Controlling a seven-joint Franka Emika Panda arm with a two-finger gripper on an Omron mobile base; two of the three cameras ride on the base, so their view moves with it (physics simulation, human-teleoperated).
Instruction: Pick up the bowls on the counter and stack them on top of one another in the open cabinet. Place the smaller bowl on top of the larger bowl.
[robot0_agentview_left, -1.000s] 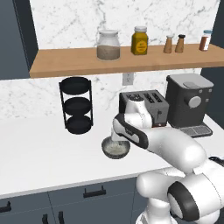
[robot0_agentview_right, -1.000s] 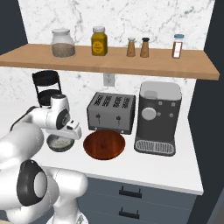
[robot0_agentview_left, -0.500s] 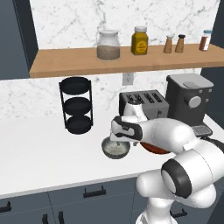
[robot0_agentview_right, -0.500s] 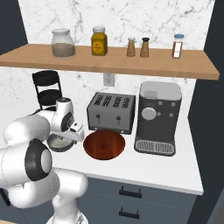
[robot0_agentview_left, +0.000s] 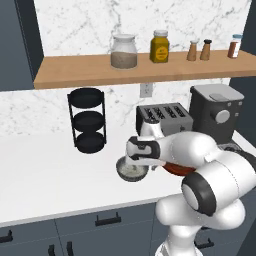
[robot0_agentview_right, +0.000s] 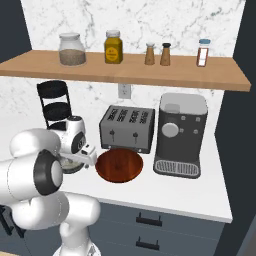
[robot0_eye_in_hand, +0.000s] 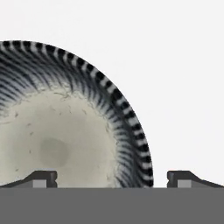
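The small grey bowl (robot0_agentview_left: 131, 171) with its pale speckled inside sits on the white counter (robot0_agentview_left: 45, 175), left of the toaster. My gripper (robot0_agentview_left: 134, 163) hangs right over it, pointing down, open. In the hand view the bowl (robot0_eye_in_hand: 57, 131) spreads across the left, and its striped rim runs between my fingertips (robot0_eye_in_hand: 43, 177), so the gripper (robot0_eye_in_hand: 113, 178) straddles the rim, one tip over the inside and one outside. The wide red-brown bowl (robot0_agentview_right: 119, 165) lies on the counter in front of the toaster, beside the grey bowl (robot0_agentview_right: 70, 166); my arm hides most of it in the left base view. The wooden shelf (robot0_agentview_right: 150, 75) runs above.
A glass jar (robot0_agentview_left: 123, 51), a yellow jar (robot0_agentview_left: 160, 46), two shakers (robot0_agentview_right: 156, 54) and a spice bottle (robot0_agentview_right: 202, 52) stand on the shelf. On the counter are a black three-tier rack (robot0_agentview_left: 87, 120), a toaster (robot0_agentview_right: 127, 127) and a coffee machine (robot0_agentview_right: 180, 132).
My hand has come down and a little forward over the grey bowl, ending low at its rim. Both bowls stay where they were.
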